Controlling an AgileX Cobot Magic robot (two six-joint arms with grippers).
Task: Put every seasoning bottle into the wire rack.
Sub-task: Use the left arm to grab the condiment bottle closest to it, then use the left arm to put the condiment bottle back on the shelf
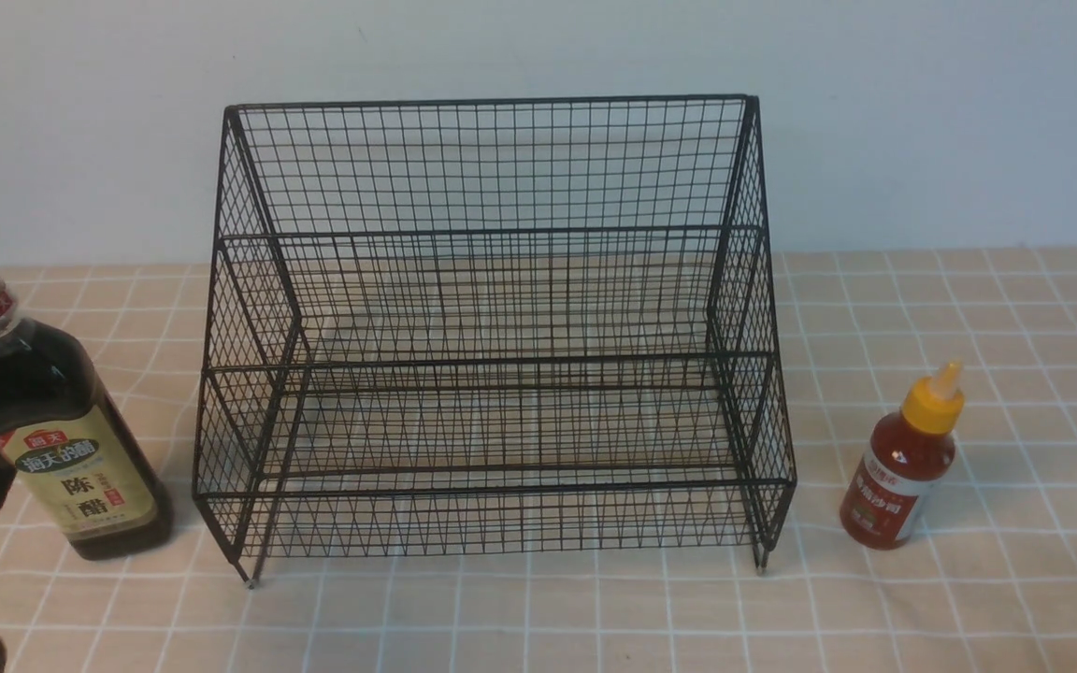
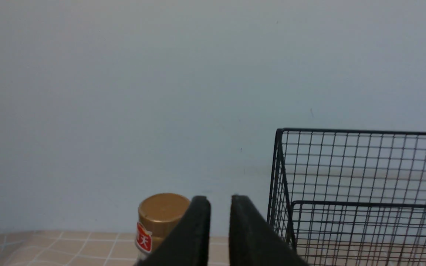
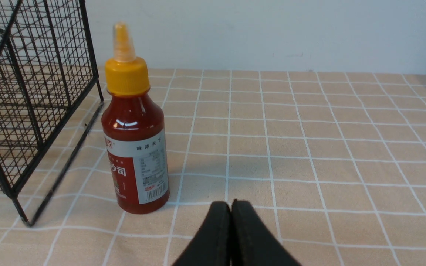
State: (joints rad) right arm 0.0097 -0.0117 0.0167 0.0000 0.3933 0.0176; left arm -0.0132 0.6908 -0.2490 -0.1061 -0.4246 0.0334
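Flanking wire rack (image 1: 501, 359), both apart: vinegar bottle (image 1: 52, 421), sauce bottle (image 1: 903, 463).

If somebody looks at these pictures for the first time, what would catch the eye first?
The big black wire rack stands in the middle of the checked tablecloth, with no bottle in it. A tall dark vinegar bottle with a gold cap stands upright at its left side, and a small red sauce bottle with a yellow nozzle stands upright at its right side.

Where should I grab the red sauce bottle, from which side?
Probably around its straight labelled body, below the yellow cap, coming level from the robot's side: the red sauce bottle stands upright, apart from the wire rack, and its nozzle tapers.
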